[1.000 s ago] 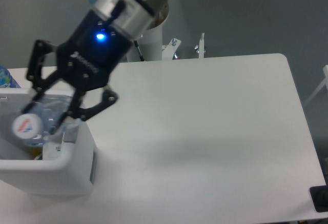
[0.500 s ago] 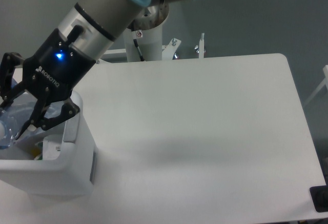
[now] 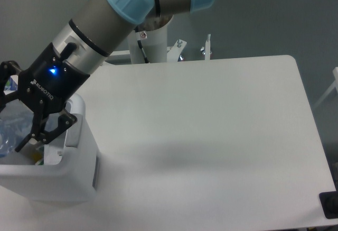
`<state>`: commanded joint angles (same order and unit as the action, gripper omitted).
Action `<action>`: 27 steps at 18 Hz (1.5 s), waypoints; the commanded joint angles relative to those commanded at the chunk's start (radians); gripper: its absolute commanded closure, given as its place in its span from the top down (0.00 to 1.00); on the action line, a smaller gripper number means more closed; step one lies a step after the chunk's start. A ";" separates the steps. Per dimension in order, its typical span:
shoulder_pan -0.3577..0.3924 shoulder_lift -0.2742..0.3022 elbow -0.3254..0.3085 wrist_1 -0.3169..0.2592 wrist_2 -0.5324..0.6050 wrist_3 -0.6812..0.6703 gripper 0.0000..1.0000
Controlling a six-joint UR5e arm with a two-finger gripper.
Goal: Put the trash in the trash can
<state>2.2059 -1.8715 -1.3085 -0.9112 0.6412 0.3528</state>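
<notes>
A robot arm (image 3: 111, 25) with light blue joint caps reaches down from the top of the view to the far left, where its black tool (image 3: 16, 117), with a small blue light glowing on its body, hangs over the open top of a white boxy trash can (image 3: 68, 181) standing on the left edge of a white desk (image 3: 211, 136). The tool's fingers (image 3: 50, 130) are spread around a clear bluish plastic bottle (image 3: 11, 128), which sits at the picture's left edge in the can's opening; whether the fingers press on the bottle cannot be told.
</notes>
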 joint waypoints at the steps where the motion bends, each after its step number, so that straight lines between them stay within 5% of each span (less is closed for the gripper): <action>1: 0.002 0.000 0.000 0.000 0.002 0.000 1.00; 5: 0.046 0.000 0.002 0.000 0.012 0.006 1.00; 12: 0.244 -0.015 -0.052 0.003 0.035 0.171 1.00; 24: 0.353 -0.100 -0.156 -0.005 0.699 0.531 1.00; 27: 0.353 -0.107 -0.161 -0.009 0.750 0.558 1.00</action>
<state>2.5587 -1.9788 -1.4695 -0.9204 1.3913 0.9110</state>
